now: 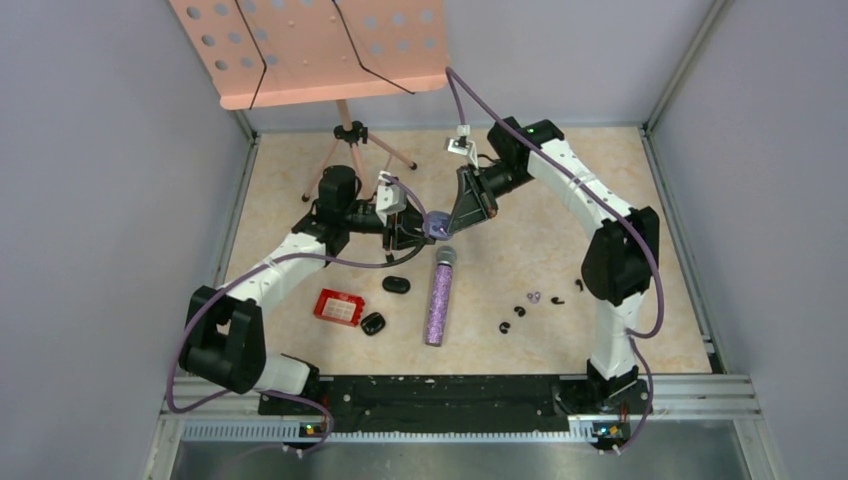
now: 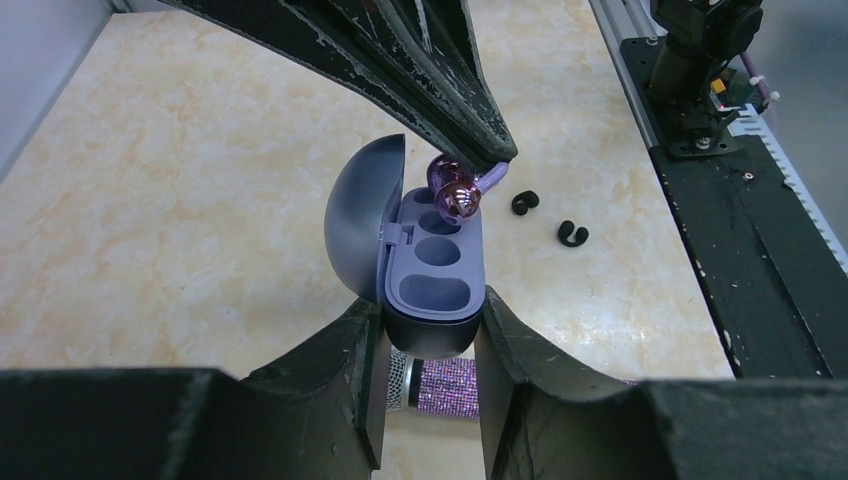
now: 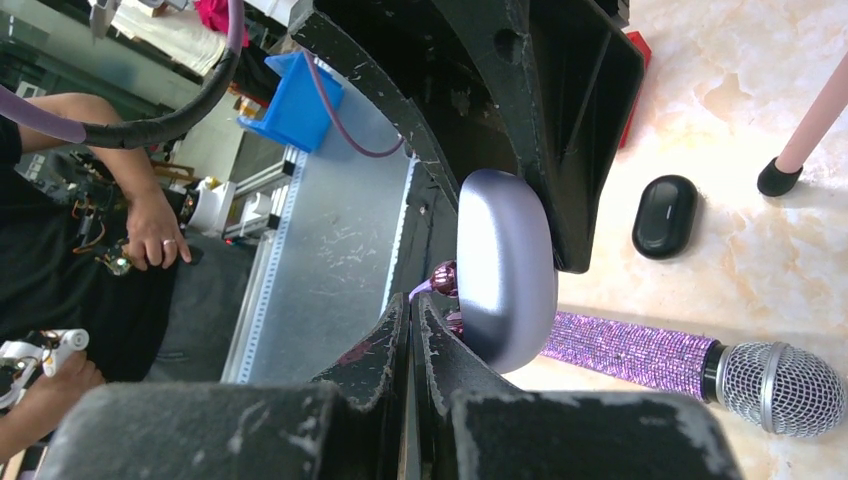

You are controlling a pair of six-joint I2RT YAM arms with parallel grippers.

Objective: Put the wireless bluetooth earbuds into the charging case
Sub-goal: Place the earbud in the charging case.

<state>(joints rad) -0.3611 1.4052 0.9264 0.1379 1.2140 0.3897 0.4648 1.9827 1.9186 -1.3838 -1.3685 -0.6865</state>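
My left gripper [image 2: 432, 325] is shut on the lower body of a purple charging case [image 2: 430, 290], held above the table with its lid [image 2: 362, 225] swung open to the left. The two nearer cavities are bare. My right gripper [image 2: 497, 158] reaches in from above, shut on the stem of a pale purple earbud [image 2: 455, 192] whose glossy body hangs at the case's far cavity. In the right wrist view the earbud [image 3: 443, 278] shows at the shut tips [image 3: 415, 300], behind the lid's back [image 3: 505, 265]. From above, the grippers meet at the case [image 1: 437, 226].
A glittery purple microphone [image 1: 438, 300] lies under the case. Two black cases [image 1: 396, 285] [image 1: 373, 323] and a red box [image 1: 338, 307] lie to the left. Loose black earbuds [image 1: 506, 327] [image 1: 556, 300] and a purple earbud [image 1: 534, 297] lie right. A music stand [image 1: 350, 130] stands behind.
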